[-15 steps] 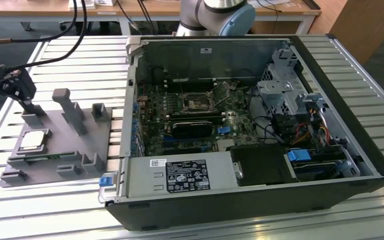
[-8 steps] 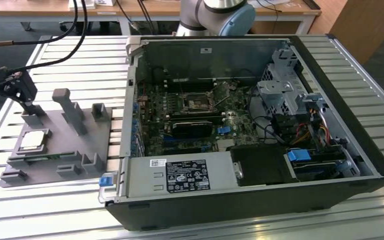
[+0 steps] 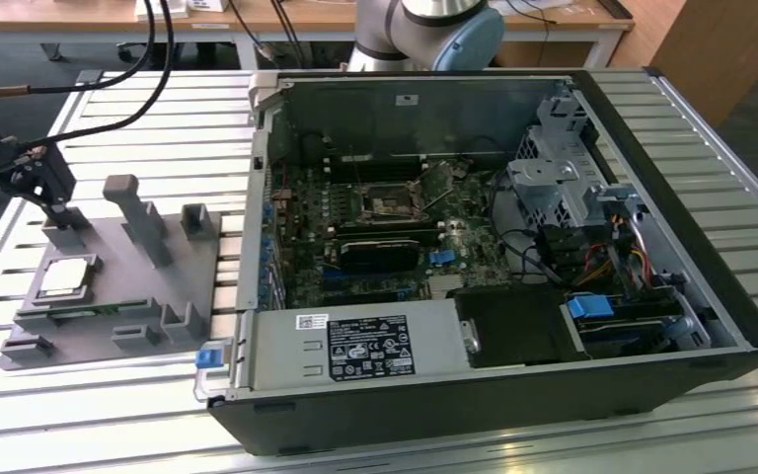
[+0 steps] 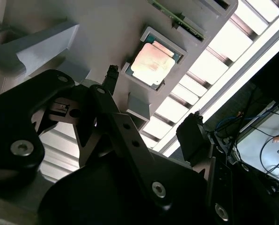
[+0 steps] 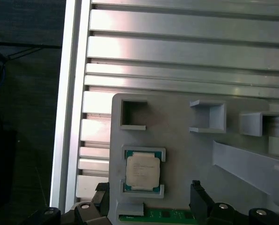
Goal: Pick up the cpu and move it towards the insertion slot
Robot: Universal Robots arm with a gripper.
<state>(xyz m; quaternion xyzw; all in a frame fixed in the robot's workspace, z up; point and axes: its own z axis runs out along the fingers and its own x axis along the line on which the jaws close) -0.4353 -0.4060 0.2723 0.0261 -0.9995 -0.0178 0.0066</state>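
cpu on the exterior view's left, lying flat in a shallow pocket of the grey fixture plate, which rests on the slatted table. I read the gripper as hovering just above the plate, near the chip but not touching it. In the first wrist view the two dark fingertips stand wide apart with the cpu between and a little beyond them; the pincer holds nothing. A green circuit strip sits just beside the pocket, and a tall post rises from the plate close by.

Centre: open computer case, its near side wall standing between the fixture and the motherboard. The insertion slot, a silver frame with a dark middle, lies well apart from the chip and is unoccupied as far as I can see.

Right: drive cage and loose cables.

Hazards, in my judgement: a fingertip landing on the pocket's raised lip or the green strip would tip the chip or block the closure; an off-centre grip on so thin a part could let it slip or tilt; a low carry could strike the post or the case wall
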